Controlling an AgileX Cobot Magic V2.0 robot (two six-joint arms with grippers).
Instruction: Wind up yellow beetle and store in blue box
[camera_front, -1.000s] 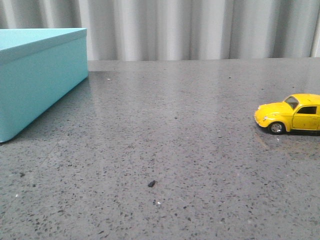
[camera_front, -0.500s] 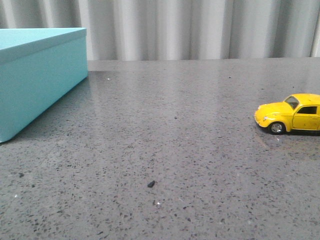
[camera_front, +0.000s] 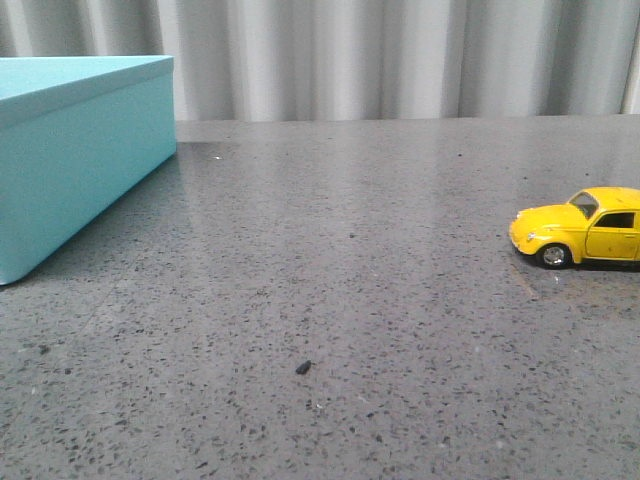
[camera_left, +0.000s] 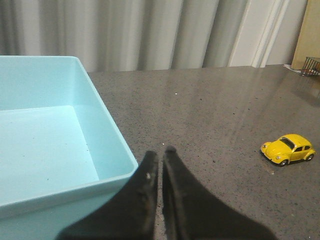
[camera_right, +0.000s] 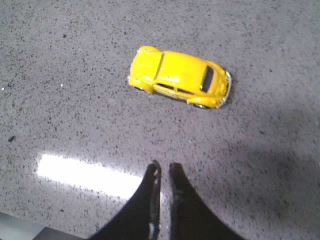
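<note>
Beetle: the yellow beetle (camera_front: 578, 230) sits on its wheels on the grey worktop (camera_front: 350, 280), far right, nose toward the box.
Box: the blue box (camera_front: 70, 150) stands open far left, well apart from the car.
Right claw: the right claw (camera_right: 163, 170) hangs above the car, fingers nearly together, nothing held.
Left claw: the left claw (camera_left: 160, 154), narrow and empty, hovers by the box's near corner.
Key relation: beetle lies just ahead of the right claw's tips, long axis crosswise to them; right arm clearly nearer.
</note>
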